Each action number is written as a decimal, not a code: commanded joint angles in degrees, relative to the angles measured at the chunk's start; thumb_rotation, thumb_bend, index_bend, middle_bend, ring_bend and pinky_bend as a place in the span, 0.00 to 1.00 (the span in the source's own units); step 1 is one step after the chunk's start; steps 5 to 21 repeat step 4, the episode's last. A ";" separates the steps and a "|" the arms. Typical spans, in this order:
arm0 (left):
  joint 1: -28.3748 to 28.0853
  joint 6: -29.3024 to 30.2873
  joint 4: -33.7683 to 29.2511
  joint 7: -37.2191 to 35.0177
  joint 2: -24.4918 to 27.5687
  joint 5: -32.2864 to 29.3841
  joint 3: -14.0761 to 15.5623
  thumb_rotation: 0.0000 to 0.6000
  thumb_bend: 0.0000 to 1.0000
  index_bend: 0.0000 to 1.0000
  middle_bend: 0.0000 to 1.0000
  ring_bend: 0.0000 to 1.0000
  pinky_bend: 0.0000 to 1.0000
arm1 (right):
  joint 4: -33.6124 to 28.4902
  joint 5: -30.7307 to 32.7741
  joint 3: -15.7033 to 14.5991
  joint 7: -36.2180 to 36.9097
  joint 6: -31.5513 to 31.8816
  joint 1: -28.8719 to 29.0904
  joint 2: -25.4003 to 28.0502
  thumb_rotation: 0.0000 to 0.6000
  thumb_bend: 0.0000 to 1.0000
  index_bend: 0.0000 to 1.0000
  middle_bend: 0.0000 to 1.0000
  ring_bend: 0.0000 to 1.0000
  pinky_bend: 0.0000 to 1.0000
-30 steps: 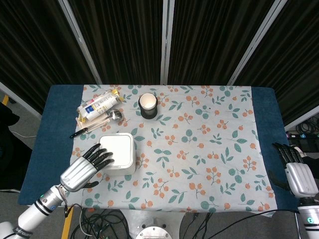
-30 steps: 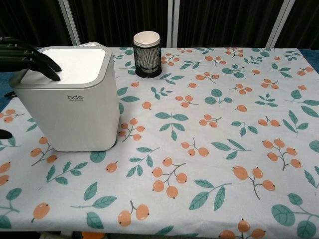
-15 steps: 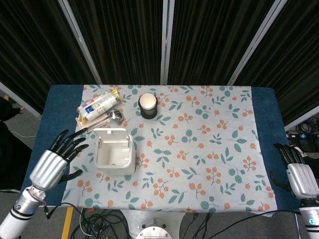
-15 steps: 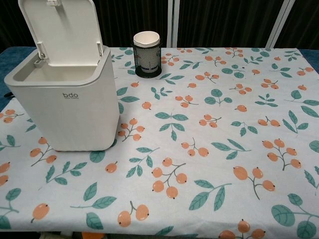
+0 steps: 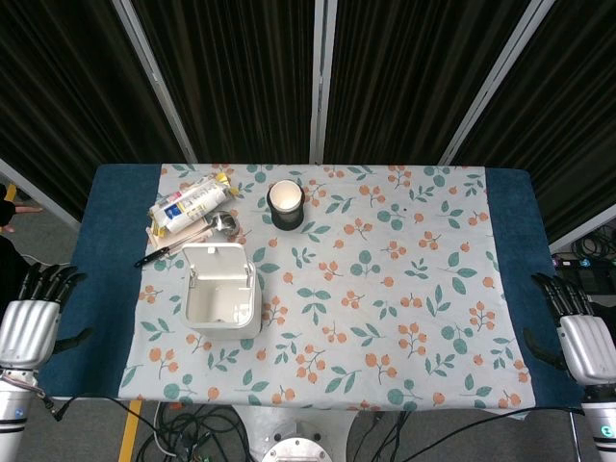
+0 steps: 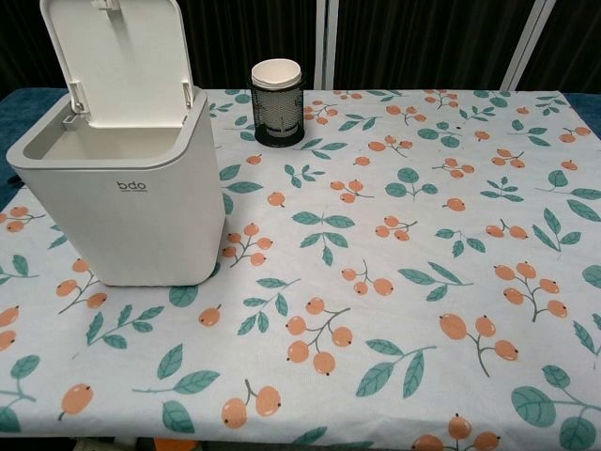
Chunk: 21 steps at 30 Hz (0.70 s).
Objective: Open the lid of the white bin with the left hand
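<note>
The white bin (image 5: 222, 305) (image 6: 127, 211) stands on the left part of the flowered cloth. Its lid (image 6: 117, 58) is swung up and stands upright at the back edge, showing the hollow inside. My left hand (image 5: 31, 322) hangs off the table's left edge, well clear of the bin, fingers apart and holding nothing. My right hand (image 5: 581, 337) waits beyond the right edge, fingers spread, empty. Neither hand shows in the chest view.
A paper cup in a black mesh holder (image 5: 286, 204) (image 6: 277, 101) stands behind the bin to the right. A snack packet (image 5: 191, 202), a spoon (image 5: 220, 223) and a black pen (image 5: 154, 256) lie at the back left. Blue table edge (image 5: 101, 289) borders the cloth.
My left hand pressed the lid, which sprang open. The hand then withdrew leftward off the table. The right hand stayed put.
</note>
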 commanded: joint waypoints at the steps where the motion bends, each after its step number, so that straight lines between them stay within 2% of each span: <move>1: 1.78 0.59 0.93 1.41 -1.85 -1.00 0.81 1.00 0.00 0.20 0.15 0.09 0.00 | -0.21 -0.56 0.06 -0.23 0.75 -0.13 0.01 1.00 0.33 0.05 0.06 0.00 0.00; 21: 2.85 1.74 1.16 1.86 -3.07 -0.73 1.12 1.00 0.00 0.20 0.15 0.09 0.00 | -0.31 -0.70 0.28 -0.48 1.37 -0.22 -0.10 1.00 0.33 0.05 0.06 0.00 0.00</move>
